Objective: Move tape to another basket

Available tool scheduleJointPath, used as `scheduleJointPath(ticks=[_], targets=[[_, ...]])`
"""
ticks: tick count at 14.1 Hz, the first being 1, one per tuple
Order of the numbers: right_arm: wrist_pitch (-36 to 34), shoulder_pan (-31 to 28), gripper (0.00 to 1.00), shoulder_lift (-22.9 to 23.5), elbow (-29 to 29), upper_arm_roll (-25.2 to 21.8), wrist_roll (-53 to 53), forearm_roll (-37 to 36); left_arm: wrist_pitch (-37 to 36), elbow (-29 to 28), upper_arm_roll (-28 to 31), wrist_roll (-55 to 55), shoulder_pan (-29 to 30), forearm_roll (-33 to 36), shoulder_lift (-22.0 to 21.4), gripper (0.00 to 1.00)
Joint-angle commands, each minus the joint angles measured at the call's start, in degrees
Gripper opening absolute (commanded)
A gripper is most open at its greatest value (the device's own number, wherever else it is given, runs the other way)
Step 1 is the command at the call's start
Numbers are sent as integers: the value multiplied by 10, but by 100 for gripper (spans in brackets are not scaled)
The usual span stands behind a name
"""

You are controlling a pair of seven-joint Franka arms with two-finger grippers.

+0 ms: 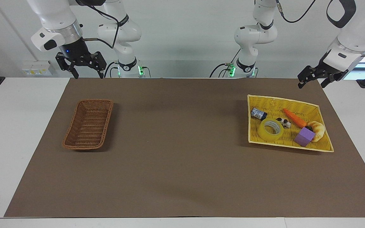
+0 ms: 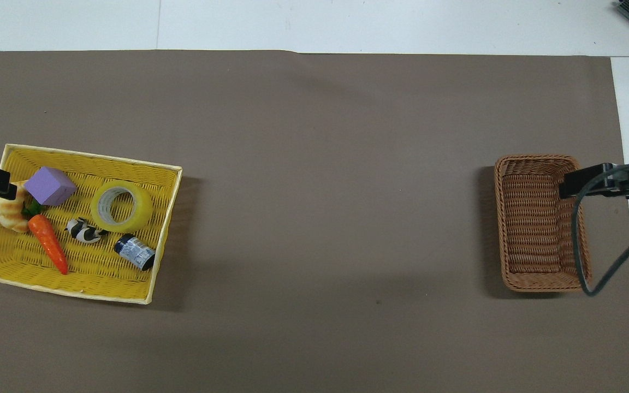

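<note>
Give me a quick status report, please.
Left gripper and right gripper open, raised, waiting. Tape in yellow tray. Brown basket empty.

text: none legible | small bottle (image 2: 135, 252) label: print too small to read

Two white arms (image 1: 124, 34) with black joint bands, black cables (image 1: 108, 19), green base lights.
</note>
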Motion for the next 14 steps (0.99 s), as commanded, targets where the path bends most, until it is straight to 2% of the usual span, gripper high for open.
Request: scheduleJointPath(ticks=[1, 14], targets=[[14, -7, 100, -12, -18, 1, -18, -9, -38, 22, -2, 9, 3, -8, 1, 100], [14, -6, 100, -12, -18, 2, -15, -11, -19, 16, -5, 8, -3, -9, -3, 100]])
